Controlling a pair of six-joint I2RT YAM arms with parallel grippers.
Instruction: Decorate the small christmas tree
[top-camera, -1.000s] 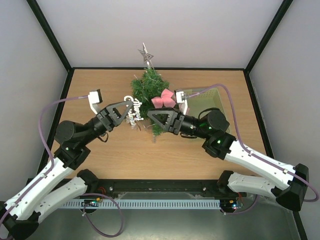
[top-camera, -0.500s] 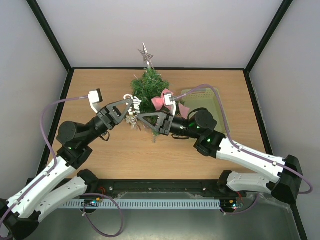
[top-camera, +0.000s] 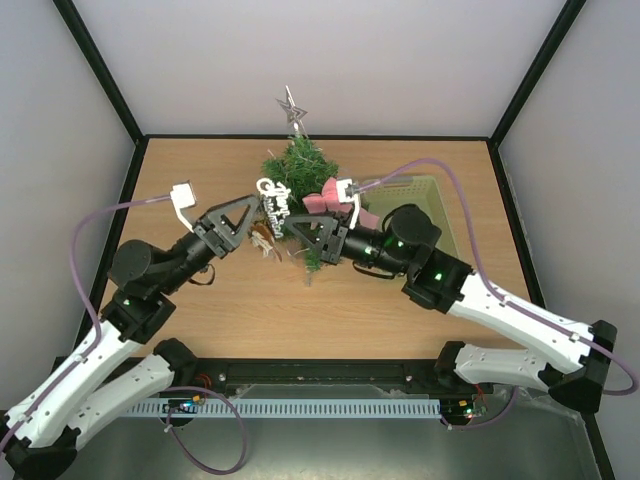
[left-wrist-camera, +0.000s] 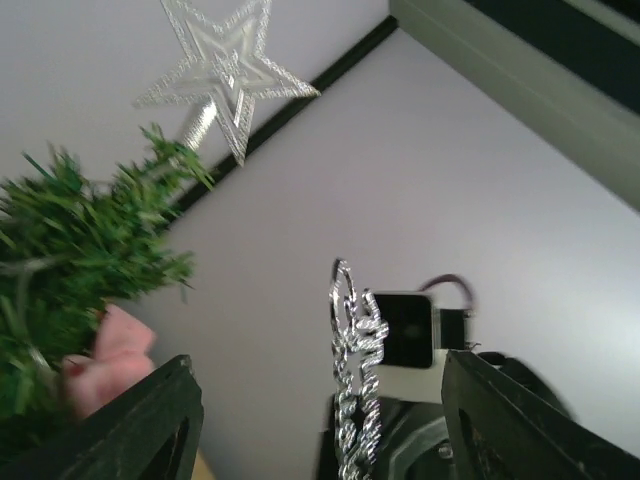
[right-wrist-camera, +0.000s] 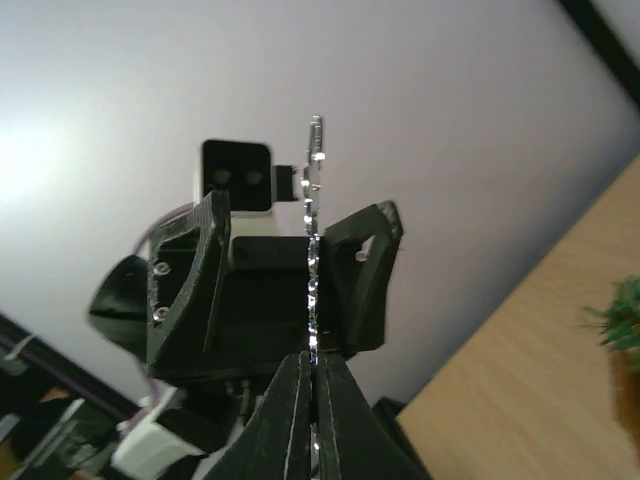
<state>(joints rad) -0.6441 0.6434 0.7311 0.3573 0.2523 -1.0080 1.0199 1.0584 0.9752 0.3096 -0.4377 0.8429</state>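
The small christmas tree (top-camera: 298, 178) stands at the table's back middle, with a silver star (top-camera: 291, 108) on top and a pink bow (top-camera: 326, 195) on its right side. A silver glitter "Merry Christmas" sign (top-camera: 274, 197) hangs in the air just left of the tree. My right gripper (top-camera: 292, 222) is shut on the sign's lower edge; the right wrist view shows the sign (right-wrist-camera: 313, 270) edge-on, rising from the pinched fingertips (right-wrist-camera: 300, 385). My left gripper (top-camera: 254, 212) is open, and the sign (left-wrist-camera: 355, 380) stands free between its spread fingers (left-wrist-camera: 150, 425).
A pale green basket (top-camera: 432, 190) sits right of the tree, partly under the right arm. A small brownish ornament (top-camera: 265, 240) lies on the wood below the sign. Grey walls close the back and both sides.
My left gripper has opened and let go of the sign. My right gripper has closed on the sign, which has risen toward the tree.
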